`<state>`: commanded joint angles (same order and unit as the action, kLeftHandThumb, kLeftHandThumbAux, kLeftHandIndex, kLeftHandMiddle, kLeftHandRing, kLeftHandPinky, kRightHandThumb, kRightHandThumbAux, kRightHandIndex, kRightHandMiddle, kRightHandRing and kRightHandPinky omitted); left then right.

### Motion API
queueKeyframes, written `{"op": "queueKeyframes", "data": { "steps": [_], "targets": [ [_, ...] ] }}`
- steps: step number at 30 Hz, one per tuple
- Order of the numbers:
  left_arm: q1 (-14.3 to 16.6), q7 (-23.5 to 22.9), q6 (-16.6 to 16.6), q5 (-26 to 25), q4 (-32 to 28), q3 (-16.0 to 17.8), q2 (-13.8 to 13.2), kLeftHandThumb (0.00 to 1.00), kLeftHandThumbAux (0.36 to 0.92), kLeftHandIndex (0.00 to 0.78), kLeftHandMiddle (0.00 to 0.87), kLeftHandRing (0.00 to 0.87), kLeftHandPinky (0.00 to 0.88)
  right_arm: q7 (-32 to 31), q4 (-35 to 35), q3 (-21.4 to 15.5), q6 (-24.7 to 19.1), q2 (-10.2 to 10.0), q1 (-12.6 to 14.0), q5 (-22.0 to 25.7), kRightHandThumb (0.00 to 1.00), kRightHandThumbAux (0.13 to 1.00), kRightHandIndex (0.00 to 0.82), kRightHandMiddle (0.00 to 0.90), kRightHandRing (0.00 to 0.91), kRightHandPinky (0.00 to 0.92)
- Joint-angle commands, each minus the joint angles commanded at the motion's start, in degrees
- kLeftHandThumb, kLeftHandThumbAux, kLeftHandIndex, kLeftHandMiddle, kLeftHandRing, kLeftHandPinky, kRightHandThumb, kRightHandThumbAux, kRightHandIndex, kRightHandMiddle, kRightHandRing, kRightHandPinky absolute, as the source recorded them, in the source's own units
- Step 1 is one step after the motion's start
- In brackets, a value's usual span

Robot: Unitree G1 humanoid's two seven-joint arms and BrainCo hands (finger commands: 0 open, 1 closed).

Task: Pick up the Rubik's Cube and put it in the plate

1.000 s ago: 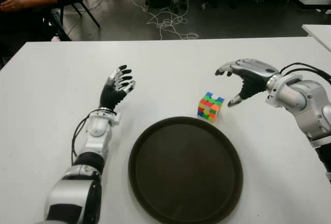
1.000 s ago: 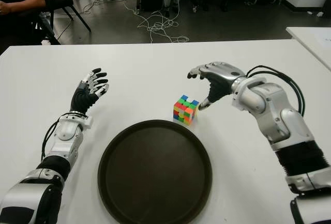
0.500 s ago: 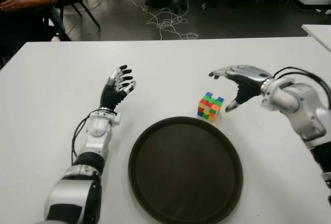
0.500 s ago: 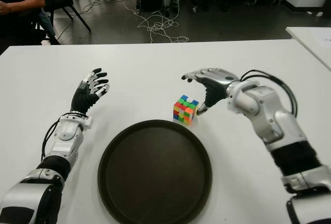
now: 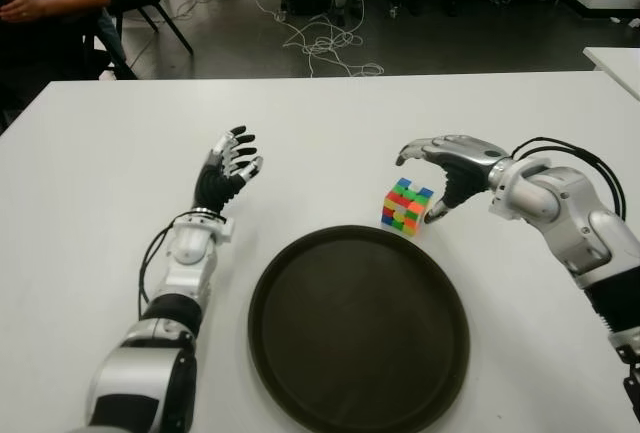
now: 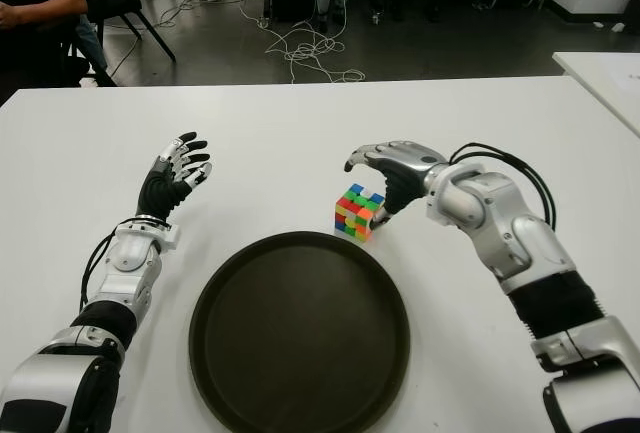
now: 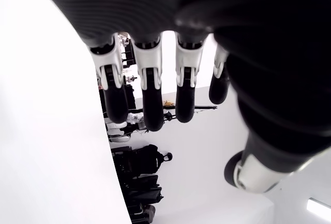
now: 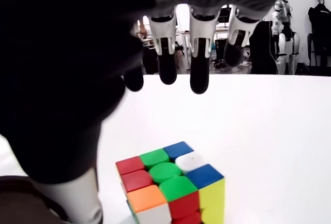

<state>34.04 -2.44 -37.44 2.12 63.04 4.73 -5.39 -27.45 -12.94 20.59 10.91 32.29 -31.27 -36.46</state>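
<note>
Now, view by view:

Left eye view, cube: Rubik's Cube (image 5: 406,206) standing on the white table (image 5: 90,203), just beyond the far rim of the plate (image 5: 358,328), not yet lifted.
Left eye view, right hand: right hand (image 5: 446,168) arched over the cube, fingers spread wide above its top, thumb down beside its right face, nothing gripped.
Left eye view, left hand: left hand (image 5: 227,168) idle, well to the left of the cube and the plate, fingers spread and holding nothing.
Right eye view, grasp advice: lower until the fingers pass the cube's far-left face, then close thumb and fingers on opposite faces, squarely on flats and not on corners, to keep the cube from twisting out.
Right eye view, carry advice: lift clear of the plate's raised rim before moving toward the robot; release low over the dark middle to avoid a roll.
Left wrist view, fingers: straight and parted, palm bare, only table and room beyond.
Right wrist view, fingers: fingertips (image 8: 200,81) hanging past the cube's far side, apart from it; thumb near one side, contact not clear.
Right wrist view, cube top: blue, green, red, white and orange tiles facing up.
Writing: no brand, label or readable text on cube, plate, table or hands in any view.
</note>
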Motion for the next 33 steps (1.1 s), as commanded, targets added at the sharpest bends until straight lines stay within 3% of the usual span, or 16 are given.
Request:
{"op": "queueKeyframes", "data": {
  "steps": [12, 20, 33],
  "targets": [
    [0.03, -0.25, -0.69, -0.03, 0.23, -0.15, -0.03, 0.251, 0.715, 0.167, 0.216, 0.217, 0.225, -1.10, -0.71, 1.31, -0.71, -0.48, -0.60, -0.49, 0.000, 0.833, 0.145, 0.161, 0.137, 0.083],
    [0.06, -0.66, -0.68, -0.34, 0.31, -0.05, 0.03, 0.252, 0.716, 0.160, 0.218, 0.219, 0.208, 0.07, -2.46, 2.10, -0.45, -1.24, -0.80, -1.09, 0.000, 0.848, 0.192, 0.198, 0.168, 0.090],
    [0.07, -1.18, -0.47, -0.61, 0.12, 0.16, 0.09, 0.243, 0.718, 0.146, 0.207, 0.210, 0.200, -1.07, -3.19, 2.61, -1.71, -1.61, -1.36, -1.98, 0.000, 0.822, 0.143, 0.169, 0.148, 0.098]
  ]
}}
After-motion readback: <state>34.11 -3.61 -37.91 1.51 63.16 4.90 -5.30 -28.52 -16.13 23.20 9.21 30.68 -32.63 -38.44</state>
